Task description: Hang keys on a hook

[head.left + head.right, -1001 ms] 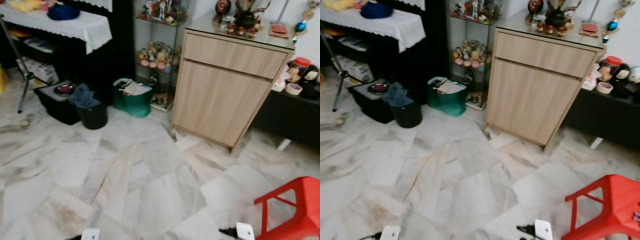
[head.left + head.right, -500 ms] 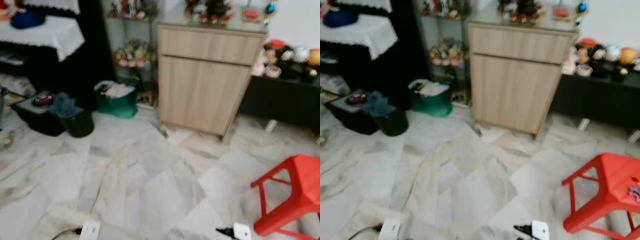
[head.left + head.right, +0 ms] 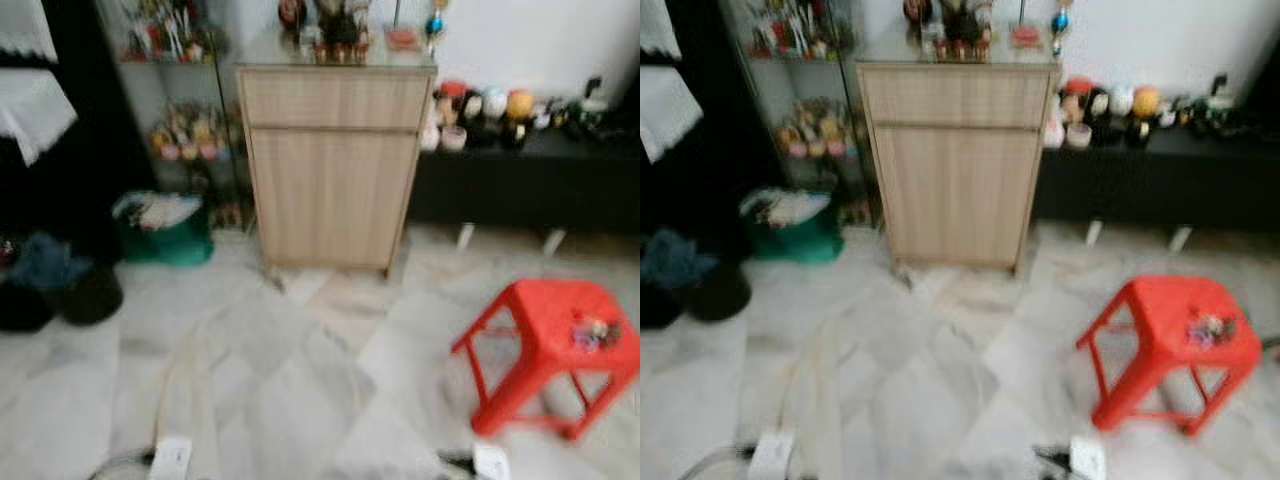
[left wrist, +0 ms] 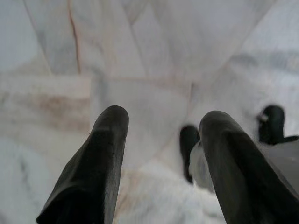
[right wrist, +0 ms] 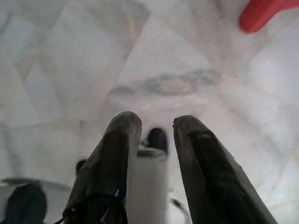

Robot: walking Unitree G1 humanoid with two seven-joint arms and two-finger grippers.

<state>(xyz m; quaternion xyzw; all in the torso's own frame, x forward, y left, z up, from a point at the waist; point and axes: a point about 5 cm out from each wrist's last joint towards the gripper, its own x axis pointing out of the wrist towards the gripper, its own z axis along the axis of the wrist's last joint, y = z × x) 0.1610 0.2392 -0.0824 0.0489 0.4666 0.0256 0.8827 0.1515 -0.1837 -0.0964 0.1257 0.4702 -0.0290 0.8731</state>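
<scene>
phase: walking, searching | keys [image 3: 592, 330] on red stool [image 3: 545, 322], ahead to my right, right arm nearer | left end effector [image 4: 161, 140] wide, empty | right end effector [image 5: 156, 135] narrowly parted, empty

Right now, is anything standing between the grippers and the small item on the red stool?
Nothing visible does. Bare marble floor lies before the red stool, and the small colourful item, too blurred to identify, sits exposed on its seat.

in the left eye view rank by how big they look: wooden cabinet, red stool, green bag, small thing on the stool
1. wooden cabinet
2. red stool, though it stands nearer the camera
3. green bag
4. small thing on the stool, too blurred to identify
</scene>
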